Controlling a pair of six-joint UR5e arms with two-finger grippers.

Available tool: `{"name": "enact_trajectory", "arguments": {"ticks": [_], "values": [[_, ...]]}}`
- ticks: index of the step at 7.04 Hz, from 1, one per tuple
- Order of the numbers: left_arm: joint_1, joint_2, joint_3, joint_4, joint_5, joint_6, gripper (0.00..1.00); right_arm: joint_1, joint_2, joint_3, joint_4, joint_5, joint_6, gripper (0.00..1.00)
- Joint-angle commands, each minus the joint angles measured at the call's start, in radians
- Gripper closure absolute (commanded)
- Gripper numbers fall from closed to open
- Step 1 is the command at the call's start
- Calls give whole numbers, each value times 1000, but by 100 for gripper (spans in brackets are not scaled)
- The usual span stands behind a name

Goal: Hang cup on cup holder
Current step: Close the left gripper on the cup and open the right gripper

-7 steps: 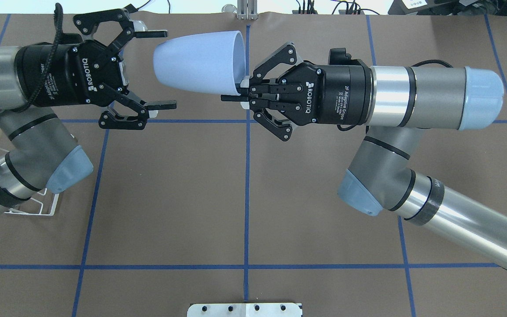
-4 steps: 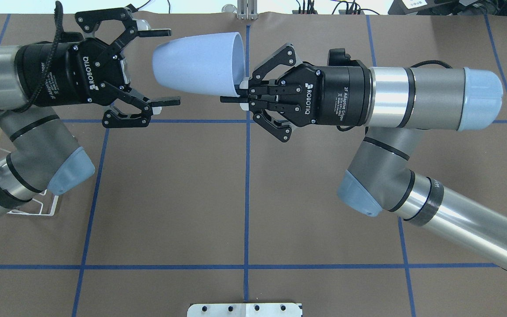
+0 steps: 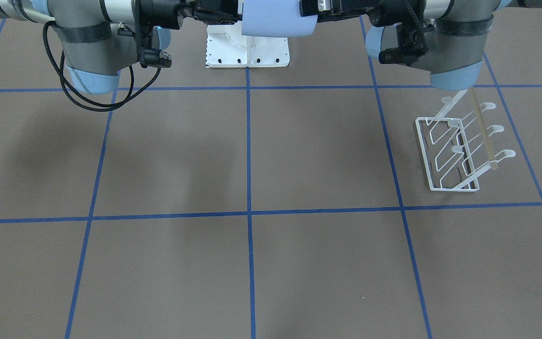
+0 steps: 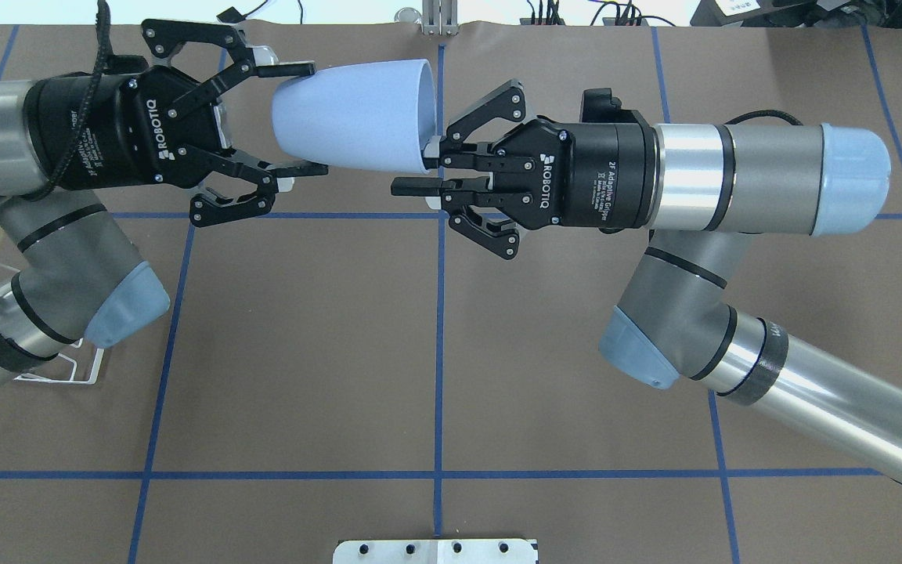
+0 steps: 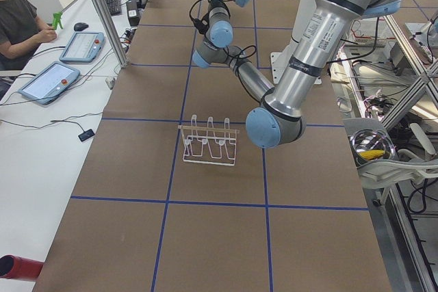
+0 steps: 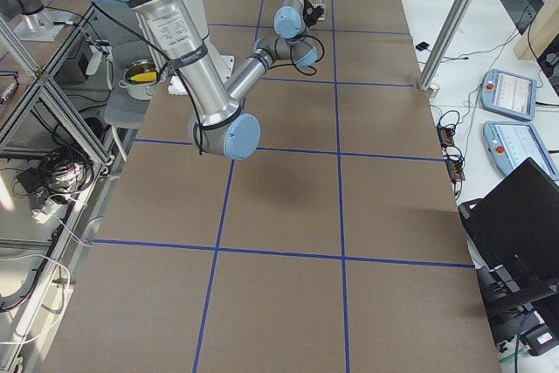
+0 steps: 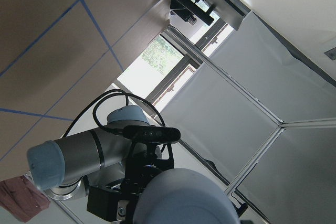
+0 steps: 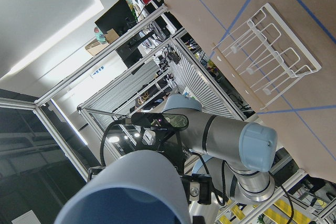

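Observation:
The light blue cup point(image 4: 353, 113) hangs in the air on its side between both grippers, its open mouth toward the right arm. My left gripper point(image 4: 302, 117) is shut on the cup's narrow base end, one finger on each side. My right gripper point(image 4: 416, 168) is at the rim with its jaws slightly apart; the lower finger stands clear of the cup wall. The cup also shows in the front view point(image 3: 275, 19). The white wire cup holder point(image 3: 459, 150) stands on the table below my left arm. In the overhead view it point(image 4: 67, 368) is mostly hidden by that arm.
A white bolted metal pedestal point(image 4: 435, 551) sits at the table's near edge in the middle. Blue tape lines cross the brown table point(image 4: 302, 352). An operator's desk with tablets point(image 5: 51, 76) lies beyond the far edge.
My left gripper moved right and closed onto the cup's base. My right gripper's jaws parted at the rim. The cup shifted slightly down in the overhead view.

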Motion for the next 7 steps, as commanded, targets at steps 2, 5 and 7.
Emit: {"name": "enact_trajectory", "arguments": {"ticks": [2,5,7], "values": [[-3,11,-18,0,0,9,100,2,-5,-1,-9,-3,-32,0],[-119,41,-26,17,-18,61,100,115,-77,-3,-21,29,-182,0],[-297,75,-26,121,-252,264,100,163,-181,-1,-29,101,-422,0]]}}
